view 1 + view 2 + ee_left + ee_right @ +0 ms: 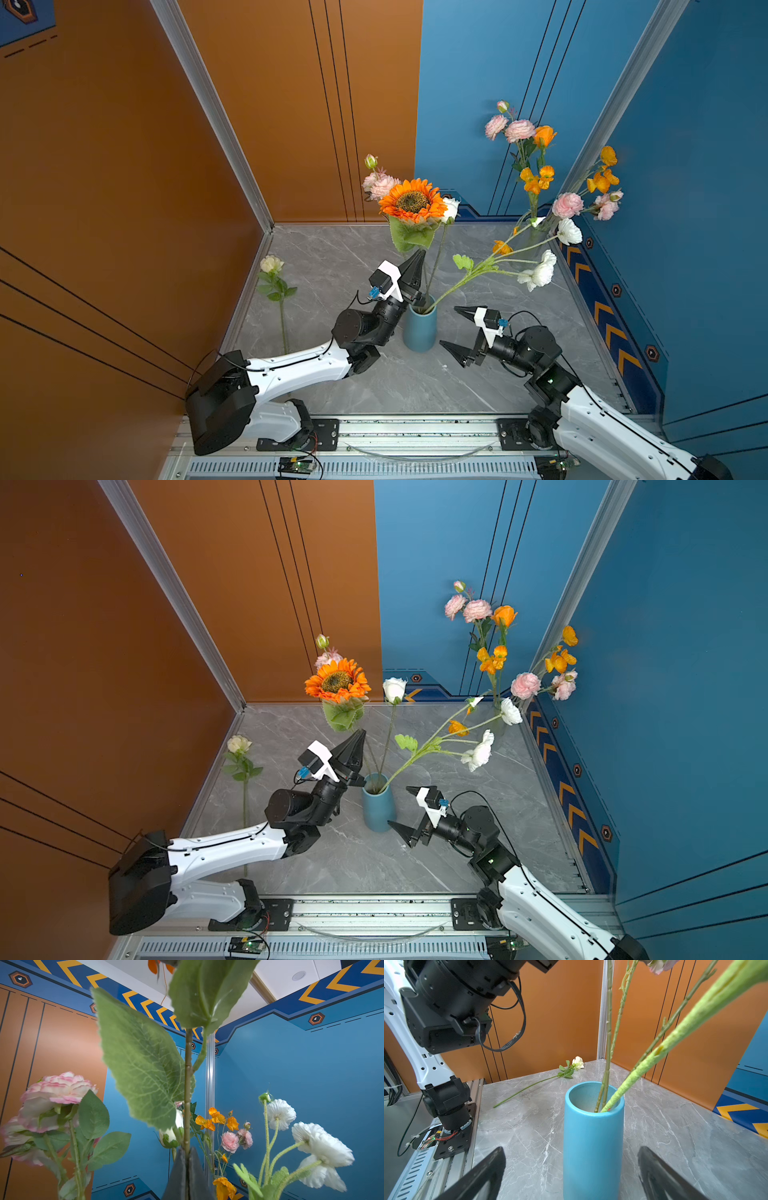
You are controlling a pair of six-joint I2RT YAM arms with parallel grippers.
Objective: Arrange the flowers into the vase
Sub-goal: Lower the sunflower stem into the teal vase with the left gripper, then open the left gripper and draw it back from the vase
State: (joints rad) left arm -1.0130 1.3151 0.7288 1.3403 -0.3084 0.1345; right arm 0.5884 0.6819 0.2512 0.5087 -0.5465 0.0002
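My left gripper (420, 255) is clamped shut on the sunflower (411, 201), pinching its stem (188, 1084) just under the leaves (143, 1064), above the vase (419, 328); whether the stem's foot is inside, I cannot tell. My right gripper (449, 326) stands spread wide and empty, just beside the vase. I judge the sunflower light but top-heavy; its stem looks wiry and stiff, so bare stem is the place to grip, never the soft fabric leaves or petals. 1 cream rose (271, 264) lies flat on the table (478, 386); more flowers (536, 166) stand in the far right corner; take each mid-stem.
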